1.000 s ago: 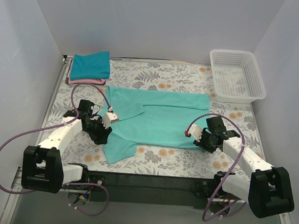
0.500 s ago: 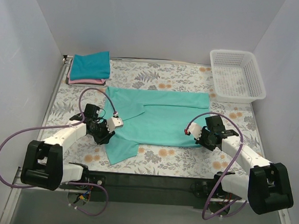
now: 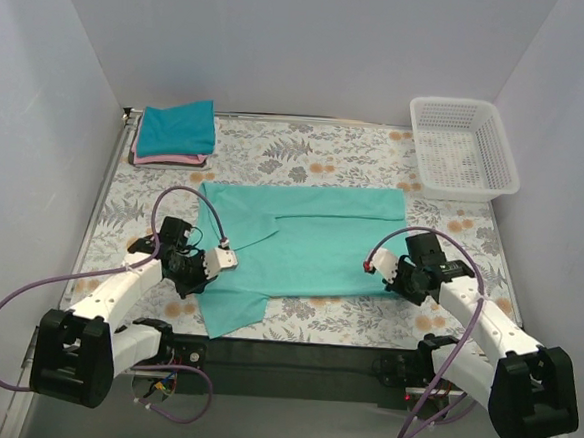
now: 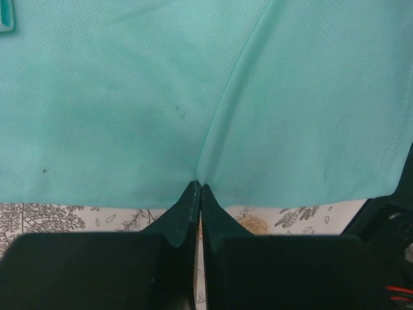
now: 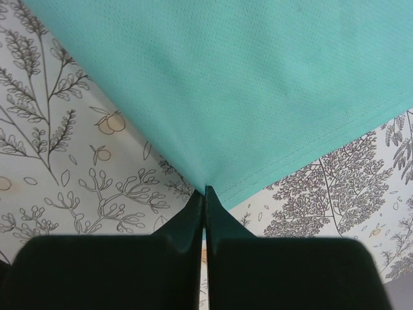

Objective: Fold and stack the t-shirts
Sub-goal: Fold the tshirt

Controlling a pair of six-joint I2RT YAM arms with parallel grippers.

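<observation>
Pinching the sea-green t-shirt [image 3: 311,230], your left jaws are clenched tight on its near edge where a fold line meets it. Your right jaws are clamped on its near right corner. The shirt lies spread mid-table [image 3: 357,148].

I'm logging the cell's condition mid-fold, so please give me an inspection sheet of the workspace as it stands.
Surface: floral table cover, lying flat.
Job's things: sea-green t-shirt spread mid-table; darker teal-blue t-shirt folded on top of the pink t-shirt at the far left corner.
Clutter: white mesh basket at the far right, nothing seen inside.
Grippers: left gripper shut on the sea-green t-shirt's edge at a seam; right gripper shut on one of its corners.
Cables: purple cables loop off both arms.
Surroundings: plain white walls on three sides; nothing else seen.
</observation>
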